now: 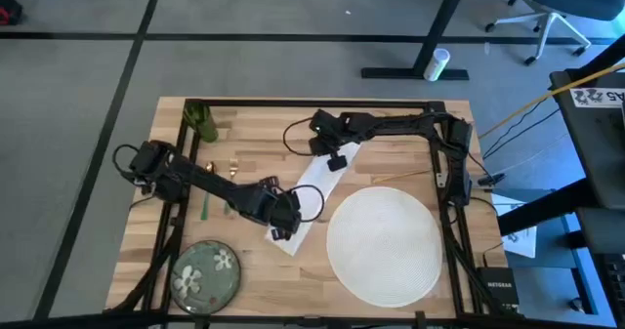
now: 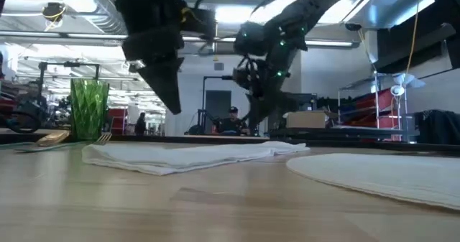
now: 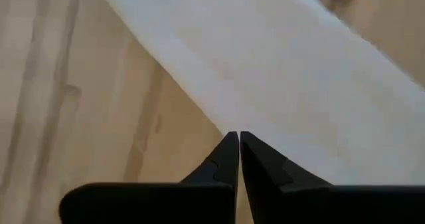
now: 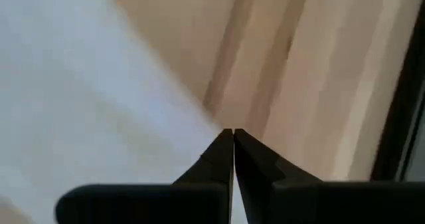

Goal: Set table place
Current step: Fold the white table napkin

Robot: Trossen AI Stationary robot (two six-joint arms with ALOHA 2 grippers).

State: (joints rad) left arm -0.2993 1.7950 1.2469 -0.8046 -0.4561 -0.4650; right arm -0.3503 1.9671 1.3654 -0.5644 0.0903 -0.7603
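High view, left to right: the green floral plate (image 1: 206, 270) sits at the table's (image 1: 381, 124) near left corner, close to the edge, with the green cup (image 1: 200, 121) upright at the far left corner. Between them the green fork (image 1: 205, 207) and a gold-coloured utensil (image 1: 235, 171) lie on bare planks beside the left arm. The left gripper (image 1: 284, 226) hangs over the near end of the white napkin (image 1: 314, 187), which lies as a long slanted strip in the middle of the table. The right gripper (image 1: 335, 160) is over the napkin's far end. To the right, the round white woven placemat (image 1: 382, 243) lies flat, its rim just beside the napkin's near end and close to the table's near edge. Open wood remains along the far edge and between the napkin and the cup.

In the left wrist view the fingers (image 3: 226, 159) meet tip to tip, closed with nothing between them, at the napkin's (image 3: 292, 84) long edge. The right wrist view shows its fingers (image 4: 222, 154) likewise pressed together, at the border of the napkin (image 4: 80, 98) and the wood.

From the low view the napkin (image 2: 194, 156) is a soft, slightly rumpled fold lying on the table, the left gripper (image 2: 164, 84) clear above it; the cup (image 2: 89, 110) is faceted glass; the placemat (image 2: 381, 171) is thin and flat.
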